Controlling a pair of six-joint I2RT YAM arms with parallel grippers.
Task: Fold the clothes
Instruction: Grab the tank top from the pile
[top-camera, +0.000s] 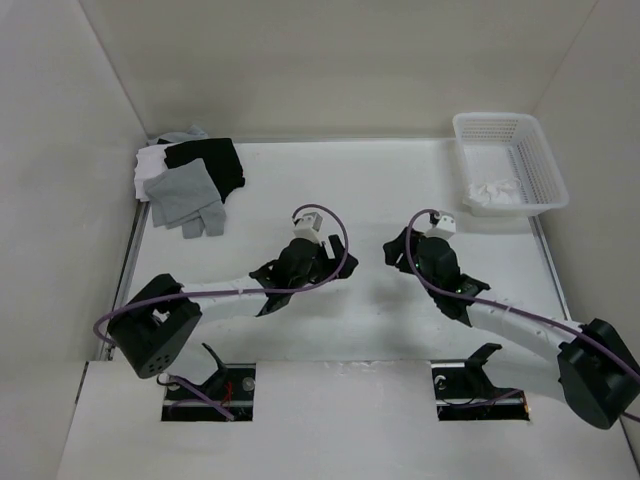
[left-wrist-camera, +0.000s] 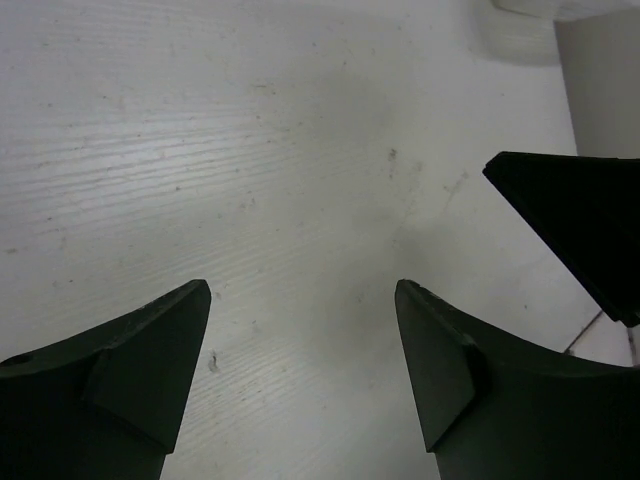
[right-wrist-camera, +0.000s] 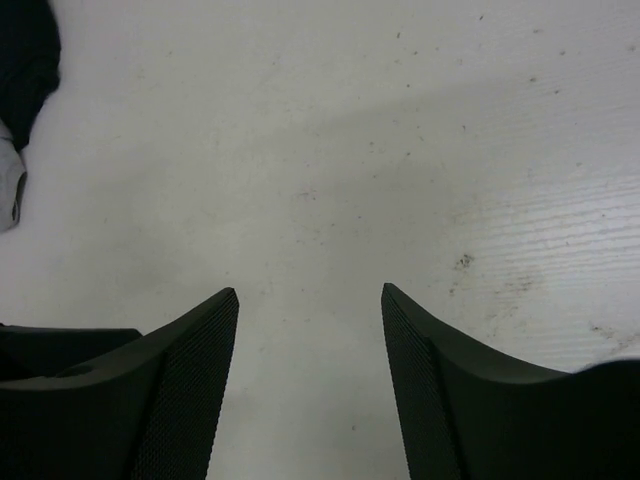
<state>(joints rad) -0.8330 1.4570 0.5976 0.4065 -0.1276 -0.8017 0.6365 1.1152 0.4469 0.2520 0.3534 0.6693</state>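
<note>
Plainly spread wide, empty: left claw (left-wrist-camera: 302, 290), right claw (right-wrist-camera: 310, 292).
Hung over bare table (top-camera: 380, 320), well clear of heap (top-camera: 190, 180) in far-left corner, basket (top-camera: 495, 117) at far-right edge.

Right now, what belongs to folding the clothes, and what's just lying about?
Job: crumpled white soft fabric garment, in the white plastic mesh basket; left tool; right tool.
Lying about: grey fabric garments; black fabric garment; white fabric under them.

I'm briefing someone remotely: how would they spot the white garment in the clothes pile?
Find the far left corner of the table, where a clothes pile lies. The white garment peeks out at its left edge, beneath a grey garment and a black garment; it alone there is white.
</note>
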